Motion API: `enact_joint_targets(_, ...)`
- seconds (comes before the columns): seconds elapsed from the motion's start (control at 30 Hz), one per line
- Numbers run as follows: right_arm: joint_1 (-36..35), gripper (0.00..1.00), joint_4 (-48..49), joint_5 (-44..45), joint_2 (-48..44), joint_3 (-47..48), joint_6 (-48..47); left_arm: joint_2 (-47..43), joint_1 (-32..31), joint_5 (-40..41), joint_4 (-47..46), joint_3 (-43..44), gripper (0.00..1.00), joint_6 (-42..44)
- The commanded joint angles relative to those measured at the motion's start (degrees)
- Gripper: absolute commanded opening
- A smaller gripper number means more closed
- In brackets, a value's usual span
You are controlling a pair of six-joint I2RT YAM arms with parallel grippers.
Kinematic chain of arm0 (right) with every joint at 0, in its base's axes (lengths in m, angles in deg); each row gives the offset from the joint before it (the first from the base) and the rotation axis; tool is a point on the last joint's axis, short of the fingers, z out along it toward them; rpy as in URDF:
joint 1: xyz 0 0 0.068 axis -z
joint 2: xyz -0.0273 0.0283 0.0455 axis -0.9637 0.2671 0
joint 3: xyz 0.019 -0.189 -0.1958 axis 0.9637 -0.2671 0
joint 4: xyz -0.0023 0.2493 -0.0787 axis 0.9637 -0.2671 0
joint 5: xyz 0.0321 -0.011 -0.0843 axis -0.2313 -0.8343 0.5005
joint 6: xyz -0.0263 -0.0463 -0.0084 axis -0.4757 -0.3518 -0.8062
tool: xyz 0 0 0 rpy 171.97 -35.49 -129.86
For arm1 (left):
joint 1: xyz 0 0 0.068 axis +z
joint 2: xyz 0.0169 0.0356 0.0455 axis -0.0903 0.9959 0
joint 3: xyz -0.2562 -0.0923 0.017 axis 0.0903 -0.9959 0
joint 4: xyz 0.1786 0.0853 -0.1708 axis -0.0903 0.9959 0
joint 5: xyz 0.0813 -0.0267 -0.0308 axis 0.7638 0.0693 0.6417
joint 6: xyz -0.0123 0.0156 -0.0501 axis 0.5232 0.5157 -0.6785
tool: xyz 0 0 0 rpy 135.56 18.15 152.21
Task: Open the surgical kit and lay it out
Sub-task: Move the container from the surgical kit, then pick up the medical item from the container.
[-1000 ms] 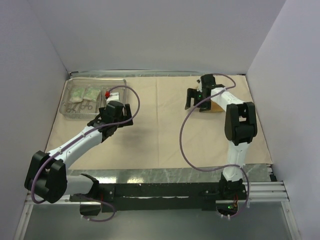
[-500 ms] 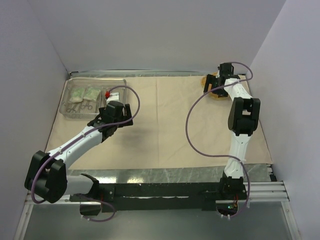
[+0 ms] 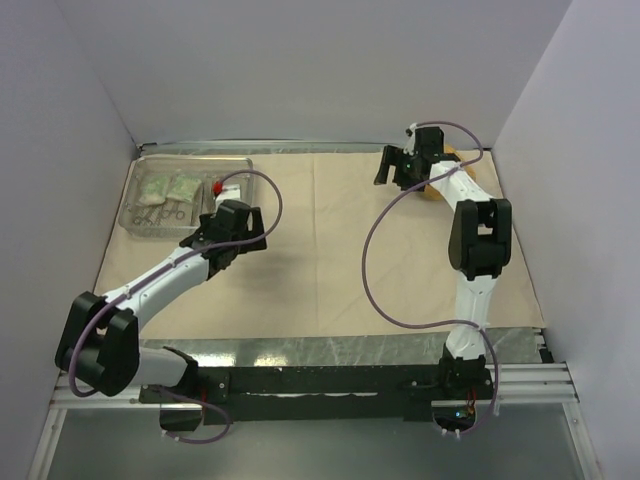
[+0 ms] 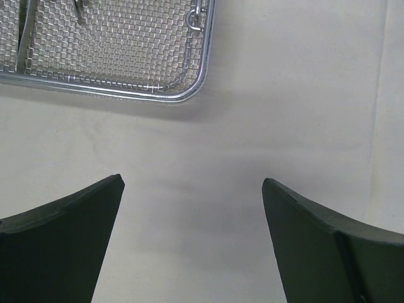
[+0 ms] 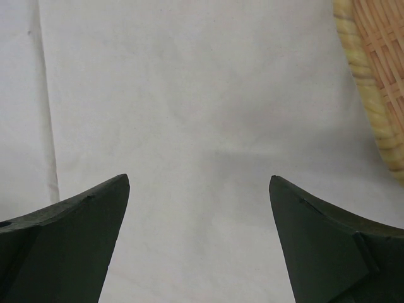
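Observation:
The beige wrapping cloth (image 3: 320,260) lies spread flat over the table. At its far left corner stands the wire-mesh tray (image 3: 240,163), holding two green-white packets (image 3: 170,188) and steel instruments (image 3: 160,213). My left gripper (image 3: 225,238) hovers open just right of the tray's near corner. In the left wrist view the tray corner (image 4: 189,88) and a forceps ring (image 4: 196,19) lie ahead of the empty left gripper (image 4: 192,180). My right gripper (image 3: 400,172) hangs open over bare cloth (image 5: 189,95) at the far right; the right gripper (image 5: 199,178) holds nothing.
An orange woven basket (image 3: 437,190) lies under the right arm at the far right; its rim (image 5: 379,76) shows in the right wrist view. Walls close in the back and both sides. A metal rail (image 3: 350,378) carries the arm bases at the near edge.
The right gripper swung right over the woven basket, then came back left, and now hangs just left of the basket. The left gripper shifted only slightly.

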Motion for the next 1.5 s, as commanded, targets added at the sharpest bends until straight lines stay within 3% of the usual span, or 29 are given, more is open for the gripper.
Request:
enact_joint_targets(0.0,1.5,1.0,1.2,0.9,3.6,3.6,0.0,0.1,0.0,2.2,0.5,3.7,0.99,-0.4)
enact_joint_targets(0.37,8.3,1.0,-0.1,6.1,6.5,8.2,8.0,0.1,8.8,-3.1,2.8,6.5,1.0,-3.9)
enact_joint_targets(0.7,9.7,1.0,2.0,4.7,-3.2,2.6,9.6,4.4,21.5,-6.6,5.1,14.8,0.99,-4.2)
enact_joint_targets(0.93,4.3,1.0,8.6,4.6,-18.2,-14.2,17.5,20.0,26.1,-11.7,10.7,31.3,0.95,-2.7)
enact_joint_targets(1.07,-3.6,1.0,9.7,6.0,-24.9,-22.0,16.6,28.8,26.2,-12.3,13.8,41.1,0.91,-2.0)
enact_joint_targets(1.17,-7.1,1.0,9.5,6.4,-27.6,-26.4,15.3,35.7,26.1,-13.8,15.6,50.4,0.88,-1.8)
enact_joint_targets(1.43,-11.4,1.0,10.7,4.7,-30.6,-34.6,15.3,47.5,26.2,-18.9,18.2,60.5,0.77,0.9)
enact_joint_targets(1.47,-11.4,1.0,11.0,4.6,-30.9,-35.0,15.2,48.1,26.2,-19.6,18.3,61.4,0.71,1.1)
